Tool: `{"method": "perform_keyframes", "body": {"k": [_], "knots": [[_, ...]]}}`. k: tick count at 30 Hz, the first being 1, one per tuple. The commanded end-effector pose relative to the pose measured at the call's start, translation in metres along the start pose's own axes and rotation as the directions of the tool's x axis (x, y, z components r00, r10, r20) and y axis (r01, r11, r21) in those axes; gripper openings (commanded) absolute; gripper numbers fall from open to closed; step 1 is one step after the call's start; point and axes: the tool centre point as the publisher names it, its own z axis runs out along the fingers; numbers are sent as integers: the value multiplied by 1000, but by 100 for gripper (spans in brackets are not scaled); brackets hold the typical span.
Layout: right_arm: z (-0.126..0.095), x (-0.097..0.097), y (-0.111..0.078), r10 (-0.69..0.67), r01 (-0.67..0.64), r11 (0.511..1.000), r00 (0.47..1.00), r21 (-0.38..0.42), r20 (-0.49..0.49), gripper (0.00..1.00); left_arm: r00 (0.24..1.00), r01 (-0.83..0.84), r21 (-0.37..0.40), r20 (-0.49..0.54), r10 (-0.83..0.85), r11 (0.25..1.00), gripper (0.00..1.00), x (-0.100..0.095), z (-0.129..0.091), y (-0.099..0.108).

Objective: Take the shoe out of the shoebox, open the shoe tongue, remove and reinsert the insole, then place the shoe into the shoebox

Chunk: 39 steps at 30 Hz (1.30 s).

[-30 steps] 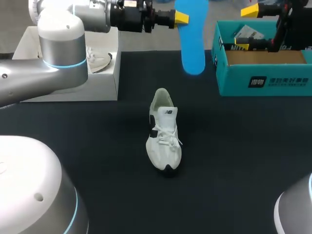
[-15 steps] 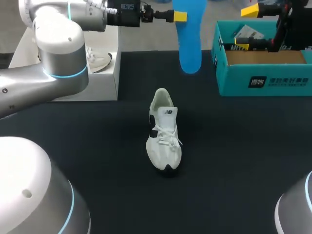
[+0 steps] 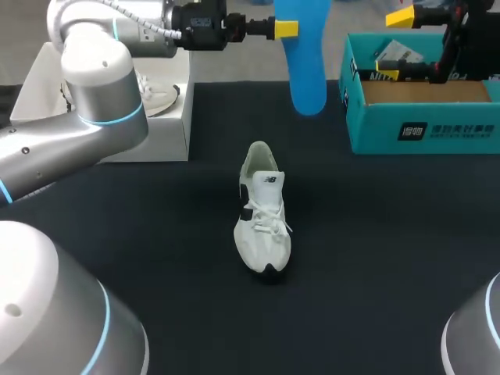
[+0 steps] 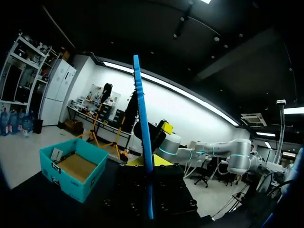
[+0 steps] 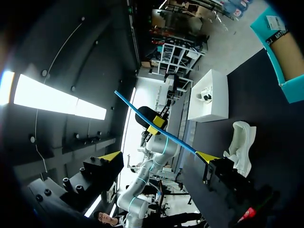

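Our left arm [image 3: 101, 94] shifted slightly; the left gripper [image 3: 286, 29] stays clamped on the insole [image 3: 306, 66] (blue) beyond the shoe [image 3: 262, 212]; our right gripper [image 3: 395, 45], farther right, gapes empty.

Your right gripper [image 5: 159, 156] is holding its fingers wide apart, gripping nothing. Ahead of it, the left gripper [image 5: 154, 129] is pinching the blue insole [image 5: 142, 116], which is showing edge-on. The white shoe [image 5: 240, 145] is lying beside one finger, and the teal shoebox [image 5: 285, 52] is sitting farther out.

We are looking over a black table [image 3: 391, 258] that is carrying a white shoe [image 3: 263, 219] at its middle, a teal shoebox [image 3: 422, 117] at its far right corner, and a white box [image 3: 166, 133] at its far left.
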Motion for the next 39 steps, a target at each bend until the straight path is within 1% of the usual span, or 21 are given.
{"method": "perform_keyframes", "body": {"k": [1,2,3,5,6,7,8,10,24,25,26,27,28,29,30,31,32,34,36,37,39], "knots": [[1,0,-1,0,0,1000,1000,-2,1,100,992,-122,-41,-35,120,992,0,-5,1,3],[1,0,-1,0,0,1000,1000,-2,1,100,976,-202,17,-82,202,979,0,-8,4,6],[1,0,-1,0,0,1000,1000,-2,1,100,956,-279,96,-65,285,956,0,-11,6,7],[1,0,-1,0,0,1000,1000,-2,1,100,871,-472,45,-129,474,880,0,-16,6,11],[1,0,-1,0,0,1000,1000,-2,1,100,838,-523,85,-129,530,848,0,-19,6,10],[1,0,-1,0,0,1000,1000,-2,1,100,791,-587,94,-144,594,804,0,-21,5,10],[1,0,-1,0,0,1000,1000,-2,1,100,712,-681,67,-174,681,729,0,-24,4,8],[1,0,-1,0,0,1000,1000,-2,1,100,657,-734,74,-172,734,675,0,-27,3,6],[1,0,-1,0,0,1000,1000,-2,1,100,657,-734,74,-172,734,675,0,-27,3,6],[1,0,-1,0,0,1000,1000,-2,1,100,593,-793,65,-145,792,606,0,-30,4,5],[1,0,-1,0,0,1000,1000,-2,1,100,514,-847,60,-165,842,528,0,-30,5,5],[1,0,-1,0,0,1000,1000,-2,1,100,469,-877,44,-128,874,478,0,-31,7,3],[1,0,-1,0,0,1000,1000,-2,1,100,379,-924,-2,-155,912,383,0,-33,7,2],[1,0,-1,0,0,1000,1000,-2,1,100,298,-954,-7,-153,942,300,0,-34,8,3],[1,0,-1,0,0,1000,1000,-2,1,100,243,-970,-27,-105,964,242,0,-34,8,0],[1,0,-1,0,0,1000,1000,-2,1,100,177,-984,-48,-141,974,172,0,-35,8,-1],[1,0,-1,0,0,1000,1000,-2,1,100,78,-996,-51,-148,986,71,0,-36,9,1],[1,0,-1,0,0,1000,1000,-2,1,100,-21,-997,-65,-154,988,-31,0,-35,12,3],[1,0,-1,0,0,1000,1000,-2,1,100,-76,-994,-72,-125,989,-86,0,-34,15,4],[1,0,-1,0,0,1000,1000,-2,1,100,-64,-996,-53,-94,994,-69,0,-33,16,5],[1,0,-1,0,0,1000,1000,-2,1,100,-64,-996,-53,-94,994,-69,0,-33,16,5]]}}
